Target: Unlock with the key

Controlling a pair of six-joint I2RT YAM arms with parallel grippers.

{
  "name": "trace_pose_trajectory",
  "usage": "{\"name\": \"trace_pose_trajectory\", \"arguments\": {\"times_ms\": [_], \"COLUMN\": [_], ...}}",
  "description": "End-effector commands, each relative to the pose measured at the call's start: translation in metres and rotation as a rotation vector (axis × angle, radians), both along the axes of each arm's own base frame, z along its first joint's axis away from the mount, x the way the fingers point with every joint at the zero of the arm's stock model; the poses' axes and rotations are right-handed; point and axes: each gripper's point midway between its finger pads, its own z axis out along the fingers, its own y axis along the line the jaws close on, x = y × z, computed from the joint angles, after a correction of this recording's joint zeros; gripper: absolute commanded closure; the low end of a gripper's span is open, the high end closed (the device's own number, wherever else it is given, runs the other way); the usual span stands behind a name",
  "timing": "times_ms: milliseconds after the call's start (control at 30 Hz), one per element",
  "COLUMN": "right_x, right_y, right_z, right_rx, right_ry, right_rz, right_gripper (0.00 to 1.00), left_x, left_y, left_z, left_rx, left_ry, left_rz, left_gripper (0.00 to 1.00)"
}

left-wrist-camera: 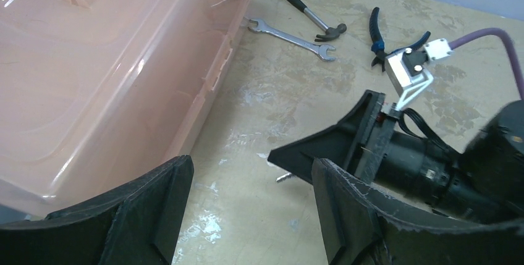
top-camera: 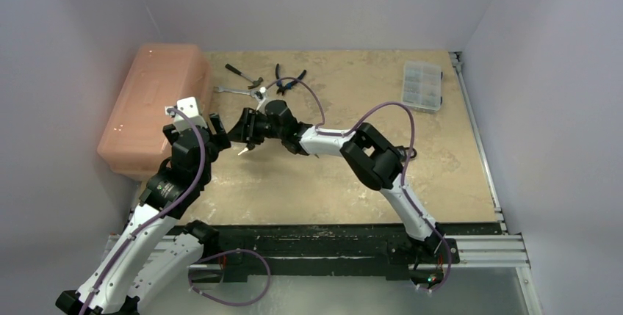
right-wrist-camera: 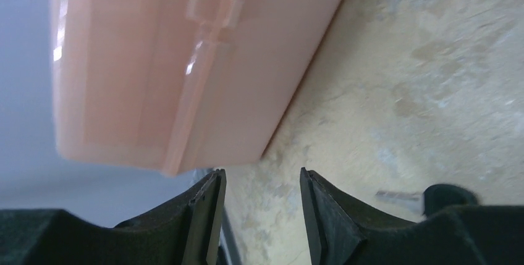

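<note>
A small silver key shows just under my right gripper, near the middle left of the table. In the left wrist view its tip pokes out below the right gripper's finger. In the right wrist view it is a blurred grey blade with a dark head, outside the right finger. I cannot tell whether it rests on the table. My right gripper is open and empty. My left gripper is open and empty, facing it. The pink plastic box stands at the left. No lock shows.
A hammer, a wrench and blue-handled pliers lie at the back of the table, behind the grippers. A clear parts organiser sits at the back right. The pink box fills the left side.
</note>
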Motion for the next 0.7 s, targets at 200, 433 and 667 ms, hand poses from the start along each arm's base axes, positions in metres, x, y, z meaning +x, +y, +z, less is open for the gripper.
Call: {"name": "trace_pose_trajectory", "arguments": {"times_ms": [200, 433, 667], "right_x": [0.037, 0.032, 0.016], "right_y": [0.013, -0.006, -0.036], "right_z": [-0.05, -0.079, -0.098], "right_rx": [-0.072, -0.103, -0.161], "right_ry": [0.095, 0.125, 0.155], "right_rz": [-0.133, -0.137, -0.15], "right_gripper": [0.47, 0.47, 0.49], "left_x": [0.004, 0.005, 0.005], "left_y": [-0.002, -0.002, -0.003], "left_z": [0.008, 0.007, 0.007], "left_rx": [0.002, 0.004, 0.004], "left_ry": [-0.032, -0.03, -0.029], "left_rz": [-0.015, -0.018, -0.019], "left_gripper": [0.25, 0.25, 0.25]}}
